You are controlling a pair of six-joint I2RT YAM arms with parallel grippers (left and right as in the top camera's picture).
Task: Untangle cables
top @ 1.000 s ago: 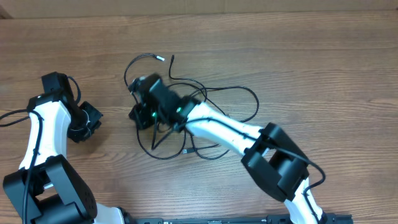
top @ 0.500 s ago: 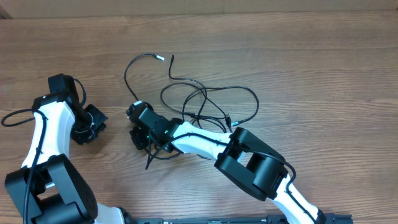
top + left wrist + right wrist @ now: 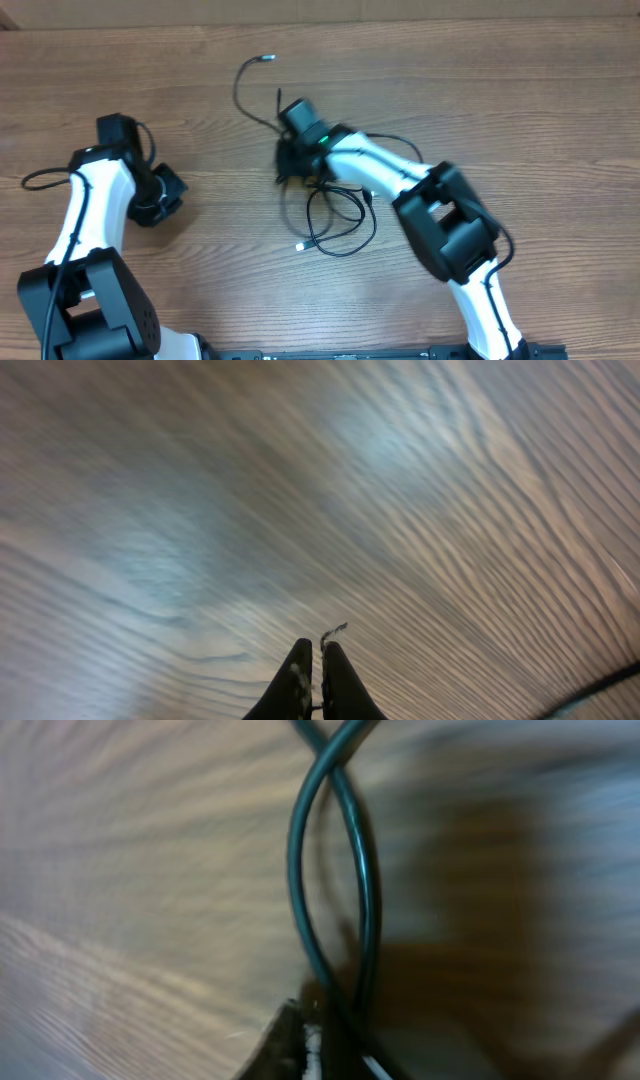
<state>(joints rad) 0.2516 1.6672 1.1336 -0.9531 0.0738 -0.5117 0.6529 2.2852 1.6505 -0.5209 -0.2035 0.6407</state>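
Wood-grain table (image 3: 520, 90), and the black cables (image 3: 318, 188) lie at its middle in overlapping loops. How many cords there are cannot be told, since they cross and run under the right arm. Two silvery plug tips show, one beyond the tangle (image 3: 268, 58) and one on its near side (image 3: 300, 245). The right gripper (image 3: 288, 165) sits at the tangle's far-left edge. In its own blurred view, two strands (image 3: 295, 870) cross and drop into its clenched fingers (image 3: 290, 1045). The left gripper (image 3: 165, 195) is well apart to the tangle's left, its fingers (image 3: 298, 672) pressed together on nothing.
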